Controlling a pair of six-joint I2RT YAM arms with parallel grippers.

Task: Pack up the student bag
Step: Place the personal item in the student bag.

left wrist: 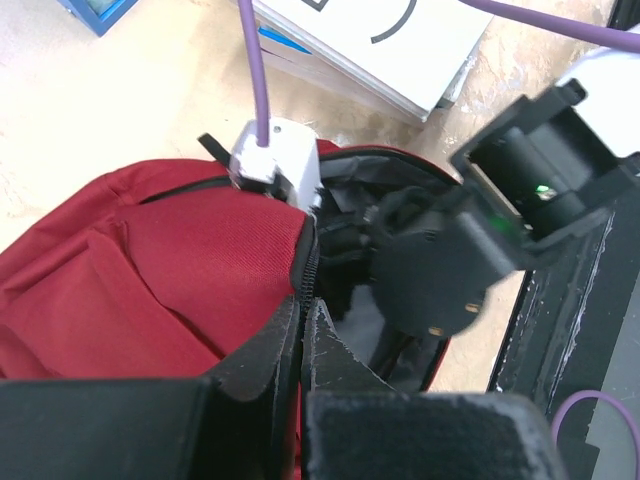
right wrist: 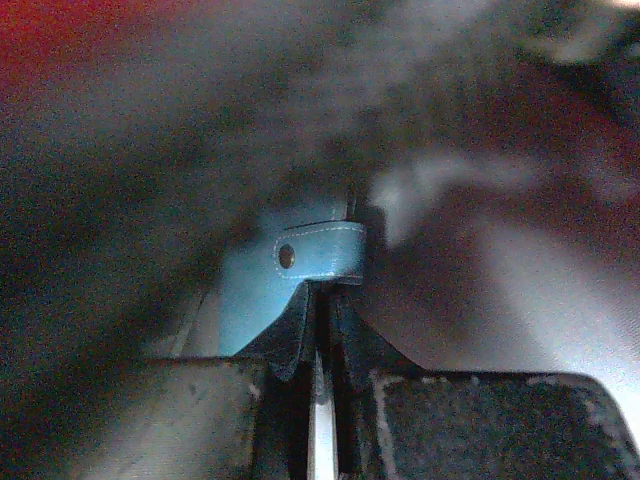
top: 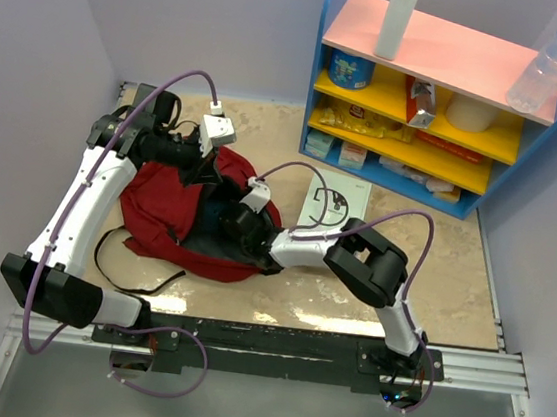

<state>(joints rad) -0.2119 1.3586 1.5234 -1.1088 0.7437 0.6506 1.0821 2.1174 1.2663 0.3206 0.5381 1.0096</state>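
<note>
From above, the student bag (top: 162,210) lies slumped on the left half of the table (top: 453,269), its mouth turned to the right. My left gripper (top: 206,165) is at the far rim of that mouth. My right gripper (top: 234,228) reaches in from the right, mostly hidden by the cloth. A white book (top: 334,203) lies flat just right of the bag, and a shelf (top: 422,94) stands at the far right.

From my left wrist, my fingers are pressed together on the zip edge (left wrist: 308,265) and pinch it where the red cloth meets the dark lining. My right arm fills the opening beyond them.

From my right wrist, everything is dark and blurred, so I take it I am inside the bag. My fingers are pressed together with a light blue tab (right wrist: 320,250) at their tips, and they seem to pinch it. I cannot tell what the tab belongs to.

I judge the bag to be light, soft and limp. It will sag shut wherever I let go. The zip edge is the firmest place to take hold, and lifting there should keep the mouth open. The loose black straps (top: 135,278) on the near side could snag.
</note>
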